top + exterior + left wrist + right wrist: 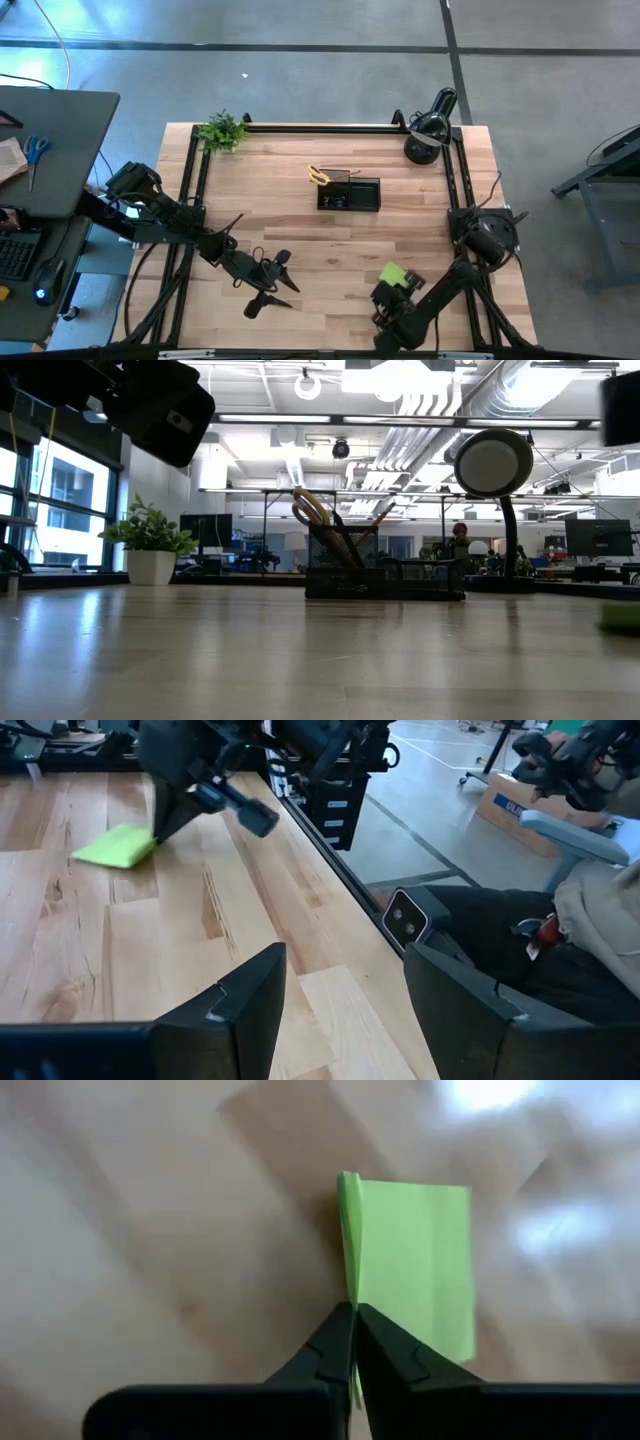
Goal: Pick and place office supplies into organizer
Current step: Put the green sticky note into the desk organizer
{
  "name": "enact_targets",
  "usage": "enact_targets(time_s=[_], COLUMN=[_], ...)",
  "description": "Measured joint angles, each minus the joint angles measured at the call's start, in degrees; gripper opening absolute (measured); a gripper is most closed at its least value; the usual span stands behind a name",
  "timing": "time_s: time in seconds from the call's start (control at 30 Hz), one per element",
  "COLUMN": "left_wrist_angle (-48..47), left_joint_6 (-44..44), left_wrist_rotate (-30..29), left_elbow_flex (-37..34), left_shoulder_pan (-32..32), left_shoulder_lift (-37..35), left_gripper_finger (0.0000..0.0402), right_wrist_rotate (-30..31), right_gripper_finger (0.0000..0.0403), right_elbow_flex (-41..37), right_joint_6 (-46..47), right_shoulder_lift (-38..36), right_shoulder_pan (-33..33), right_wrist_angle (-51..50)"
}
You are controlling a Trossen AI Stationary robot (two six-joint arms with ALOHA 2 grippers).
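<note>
The lime-green sticky-note pad (393, 273) is near the table's front right; it also shows in the right wrist view (415, 1260) and the left wrist view (115, 847). My right gripper (355, 1318) is shut at the pad's edge. The black organizer (352, 194) stands mid-table toward the far edge, with the yellow-handled scissors (319, 176) upright in its taller section. From table height the organizer (385, 582) holds the scissors (310, 510) and pencils. My left gripper (340, 1010) hovers open near the front left of the table (272, 283), nothing between its fingers. My right gripper has its two fingers closed together on one side edge of the pad (349, 1285), near that edge's end. A thin strip of green shows between the fingers (325, 1355). They come down slanting from above. The pad is being lifted off the table; how many sheets are caught I cannot tell.
A black domed desk lamp (428, 130) stands at the far right corner and a small green plant (223, 130) at the far left corner. A black frame rail (330, 128) runs round the table. A side desk (50, 150) with blue scissors stands off to the left.
</note>
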Motion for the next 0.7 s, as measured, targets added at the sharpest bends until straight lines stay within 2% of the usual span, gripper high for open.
enact_targets(time_s=[0.13,0.3,0.47,0.57,0.7], left_wrist_angle=[-0.21,-0.85,-1.0,-1.03,-1.09], left_joint_6=[0.07,0.18,0.18,0.18,0.18], left_wrist_rotate=[-0.29,-0.31,-0.29,-0.29,-0.29], left_elbow_flex=[0.0,0.0,0.0,0.0,0.0], left_shoulder_pan=[0.0,0.0,0.0,0.0,0.0], left_shoulder_lift=[0.0,0.0,0.0,0.0,0.0], left_gripper_finger=[0.0193,0.0193,0.0193,0.0193,0.0193], right_wrist_rotate=[4.77,14.68,24.34,26.54,26.4], right_gripper_finger=[0.0002,0.0001,0.0001,0.0001,0.0001], right_elbow_flex=[0.02,0.07,0.11,0.11,0.11], right_joint_6=[-4.95,-11.59,-22.13,-32.34,-44.96], right_shoulder_lift=[-0.96,-3.79,-6.48,-7.36,-8.1], right_shoulder_pan=[-2.08,-5.41,-9.88,-14.09,-20.41], right_wrist_angle=[-3.24,-8.01,-11.79,-11.86,-9.8])
